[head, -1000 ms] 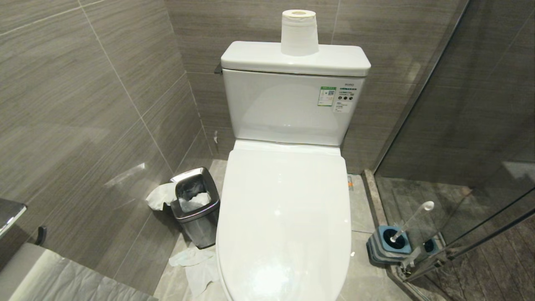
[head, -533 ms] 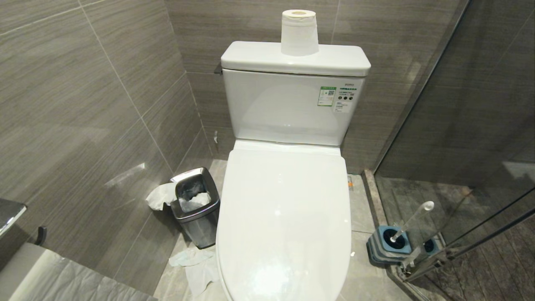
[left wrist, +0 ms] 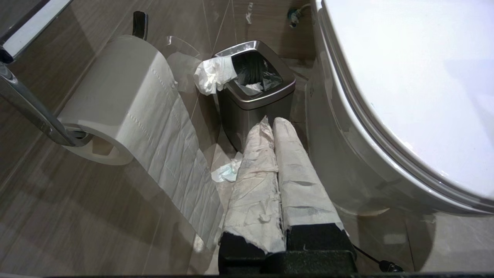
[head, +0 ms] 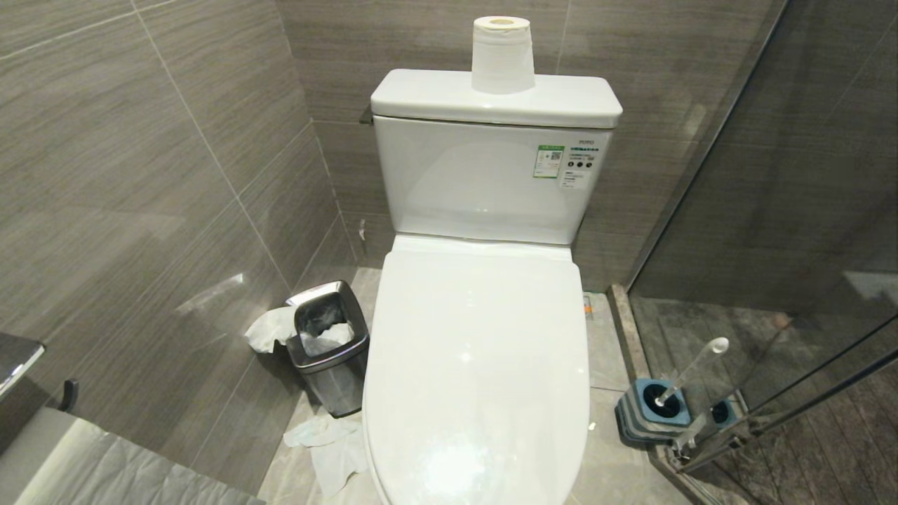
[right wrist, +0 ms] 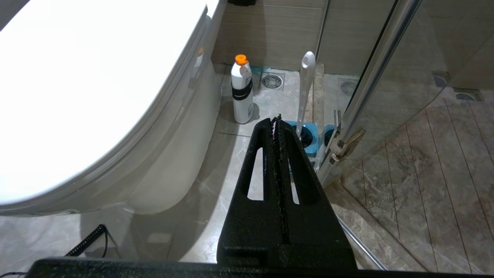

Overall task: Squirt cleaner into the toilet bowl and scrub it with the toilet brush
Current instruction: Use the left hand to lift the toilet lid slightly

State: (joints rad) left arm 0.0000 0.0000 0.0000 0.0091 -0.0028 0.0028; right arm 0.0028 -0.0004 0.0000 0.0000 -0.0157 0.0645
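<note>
The toilet bowl [head: 477, 365] fills the middle of the head view with its white lid down, so the inside is hidden. No cleaner liquid shows. A white bottle with an orange cap [right wrist: 242, 92] stands on the floor beside the bowl. The toilet brush [head: 691, 368] leans in its blue-topped holder [head: 652, 414] on the floor to the right, by the glass door. My right gripper [right wrist: 276, 119] hangs shut and empty, short of the brush [right wrist: 305, 92]. My left gripper [left wrist: 272, 121], its fingers wrapped in white, is shut and empty beside the bowl's left flank [left wrist: 339, 154]. Neither arm shows in the head view.
A steel waste bin [head: 328, 344] with tissue stands left of the toilet, with crumpled paper [head: 330, 449] on the floor. A paper roll [head: 501, 56] sits on the tank. A wall-mounted roll [left wrist: 123, 104] hangs at the left. The glass shower door [head: 772, 280] bounds the right.
</note>
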